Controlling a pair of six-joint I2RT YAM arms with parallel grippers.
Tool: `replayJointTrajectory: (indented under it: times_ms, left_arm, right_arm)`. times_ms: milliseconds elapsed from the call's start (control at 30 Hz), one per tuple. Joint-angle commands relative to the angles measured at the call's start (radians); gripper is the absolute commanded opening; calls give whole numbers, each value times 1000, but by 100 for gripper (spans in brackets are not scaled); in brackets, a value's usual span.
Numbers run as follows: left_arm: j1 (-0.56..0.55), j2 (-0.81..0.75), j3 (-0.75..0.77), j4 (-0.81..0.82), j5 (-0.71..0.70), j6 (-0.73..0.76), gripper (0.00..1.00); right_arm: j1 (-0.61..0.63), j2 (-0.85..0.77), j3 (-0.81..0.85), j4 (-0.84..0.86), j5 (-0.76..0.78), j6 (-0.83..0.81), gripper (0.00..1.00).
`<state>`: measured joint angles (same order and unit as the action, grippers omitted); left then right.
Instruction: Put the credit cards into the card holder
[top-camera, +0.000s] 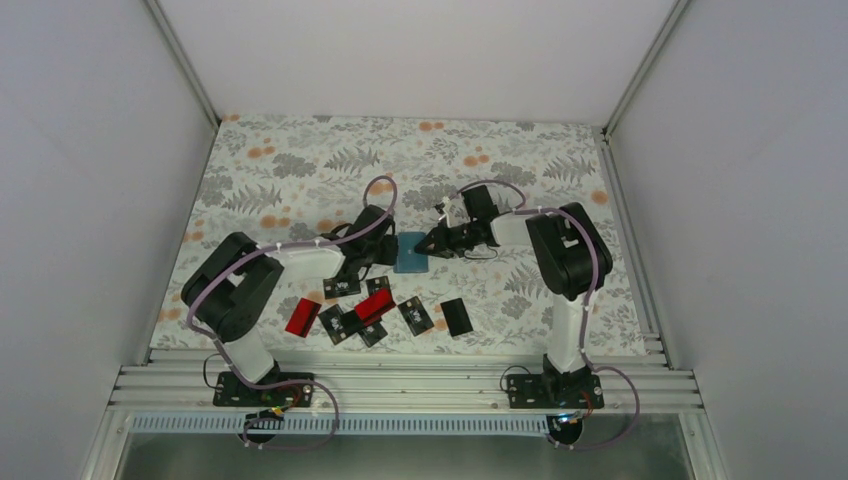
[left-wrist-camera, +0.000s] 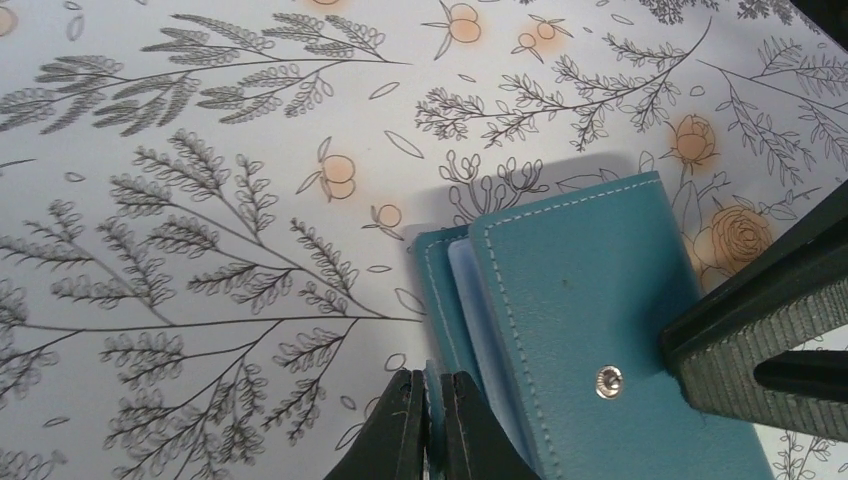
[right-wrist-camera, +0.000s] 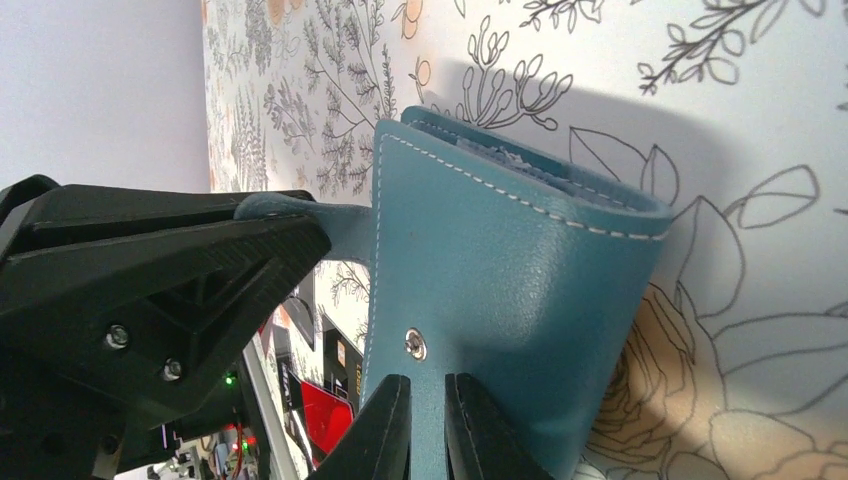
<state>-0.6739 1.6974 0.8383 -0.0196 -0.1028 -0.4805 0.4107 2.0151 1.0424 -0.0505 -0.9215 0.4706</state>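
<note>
The teal card holder (top-camera: 411, 252) lies on the floral cloth between my two grippers. My left gripper (top-camera: 386, 250) is shut on its closing strap; in the left wrist view its tips (left-wrist-camera: 432, 385) pinch that thin teal strap of the card holder (left-wrist-camera: 570, 300). My right gripper (top-camera: 433, 244) is shut on the upper flap just below the snap, as the right wrist view (right-wrist-camera: 427, 388) shows, holding the card holder (right-wrist-camera: 500, 260) steady. Red cards (top-camera: 302, 316) (top-camera: 374, 307) and black cards (top-camera: 456, 316) (top-camera: 416, 315) lie loose nearer the arm bases.
The floral cloth (top-camera: 300, 170) covers the table, walled by white panels on three sides. An aluminium rail (top-camera: 400, 380) runs along the near edge. The right gripper's finger (left-wrist-camera: 770, 335) shows at the right of the left wrist view.
</note>
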Motion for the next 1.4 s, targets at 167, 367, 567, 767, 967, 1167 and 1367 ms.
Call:
replayJointTrajectory:
  times_ms: [167,367,567,767,967,1167,1367]
  left_arm:
    - [2,70,58,0,95,-1,2]
    - [0,80,80,11,161,-13,5]
    - [0,91,90,16,242,-17,14]
    - [2,21,120,-54,299,-11,32]
    - [11,-50,149,-143,310,11,36]
    - [73,-67,181,-197,277,57,34]
    - [118,65,275,-216,333,118,22]
  right_arm:
    - [18,65,19,3,38,19,11]
    - [20,76,17,4,41,17,11]
    - [20,79,27,6,39,20,11]
    - [20,84,30,-3,49,13,11]
    - [20,84,32,-6,50,10,10]
    - [20,76,37,-18,53,4,10]
    - [22,61,48,-39,72,-6,10]
